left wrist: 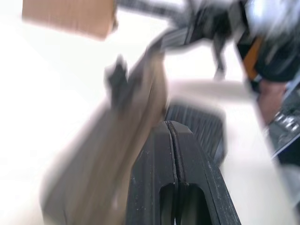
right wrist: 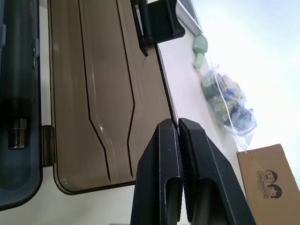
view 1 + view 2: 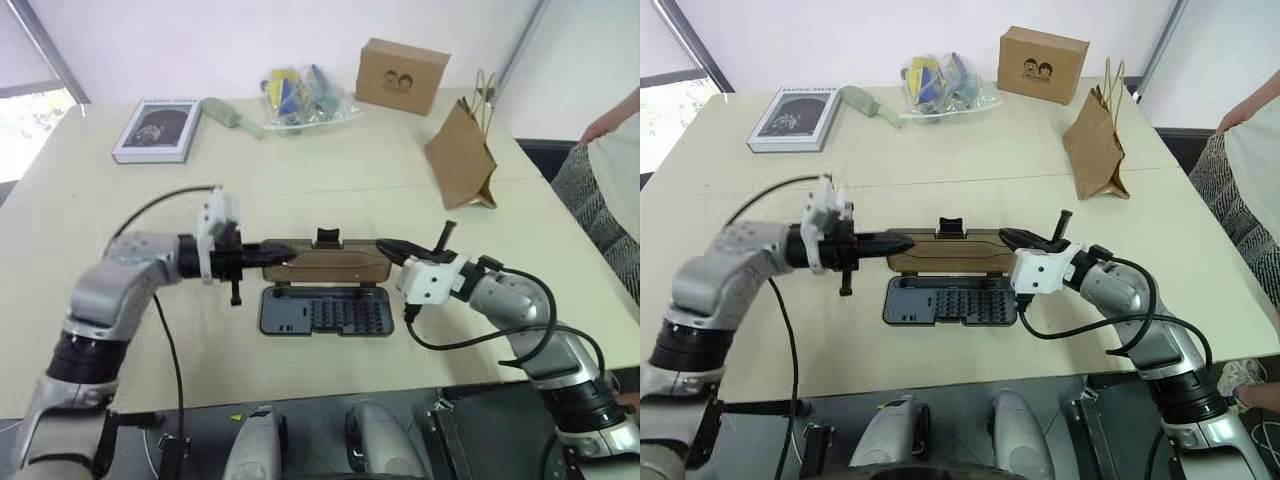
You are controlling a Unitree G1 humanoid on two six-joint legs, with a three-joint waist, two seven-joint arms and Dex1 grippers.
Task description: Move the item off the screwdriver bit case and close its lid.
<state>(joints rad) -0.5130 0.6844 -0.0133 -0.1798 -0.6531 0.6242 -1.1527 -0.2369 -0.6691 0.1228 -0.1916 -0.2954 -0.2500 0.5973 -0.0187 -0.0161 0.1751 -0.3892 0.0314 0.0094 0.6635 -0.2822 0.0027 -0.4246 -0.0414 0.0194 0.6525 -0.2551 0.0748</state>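
A: The bit case (image 3: pixel 325 312) lies open near the table's front edge, and its lid (image 3: pixel 325 262) is raised off the table behind the tray, partway up. The paper bag (image 3: pixel 461 152) is already clear of it, standing well behind the case and off to the right.

B: And the grippers?

A: The left gripper (image 3: pixel 283 254) sits at the lid's left end, the right gripper (image 3: pixel 390 250) at its right end, both with fingers pressed together. Only the right seems to pinch the lid, by its edge; the left looks to be free of it, though the left wrist view is too smeared to be sure.

B: So the trick now?

A: Push both ends evenly, tipping the lid over the hinge toward the tray, then press down by the latch tab (image 3: pixel 327 238).

B: Anything hidden?

A: The exact contact point.
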